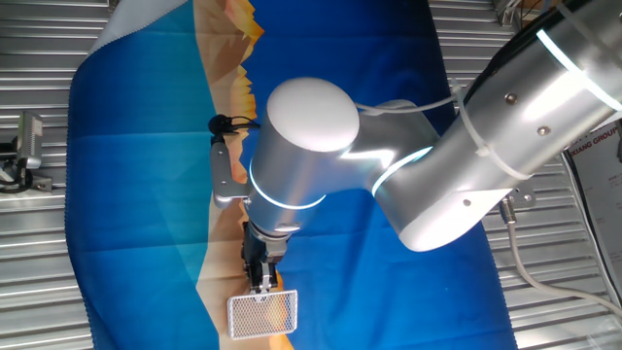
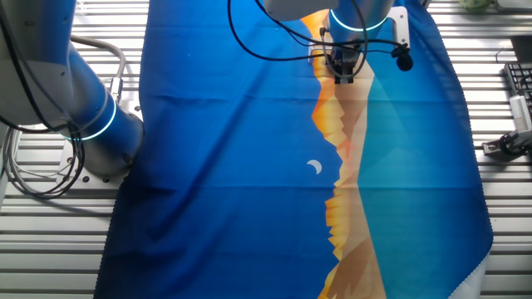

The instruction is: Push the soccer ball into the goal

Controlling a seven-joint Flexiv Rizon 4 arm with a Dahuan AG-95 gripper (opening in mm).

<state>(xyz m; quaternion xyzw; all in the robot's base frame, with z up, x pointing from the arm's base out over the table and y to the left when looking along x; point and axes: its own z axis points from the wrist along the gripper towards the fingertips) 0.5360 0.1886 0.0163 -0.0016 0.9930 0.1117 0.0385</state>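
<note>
A big silver arm (image 1: 466, 146) reaches across a bench (image 1: 39, 243) of ribbed metal that is draped with a blue cloth (image 1: 136, 194) printed with an orange mountain ridge and a small white crescent. In one fixed view the arm's rounded joint hides most of the wrist, and below it the dark claw (image 1: 262, 280) points down toward the goal (image 1: 262, 315), a small white-framed box with pale mesh that sits at the near edge of the cloth on the orange strip; the claw tip is right at the goal's top edge, and whether they touch cannot be told. The ball is not visible in either view, so its place cannot be told. In the other fixed view the claw (image 2: 343, 71) appears at the far end of the cloth, small and dark under a lit ring, with black cables looping away from it. How wide the claw stands cannot be told from either view
</note>
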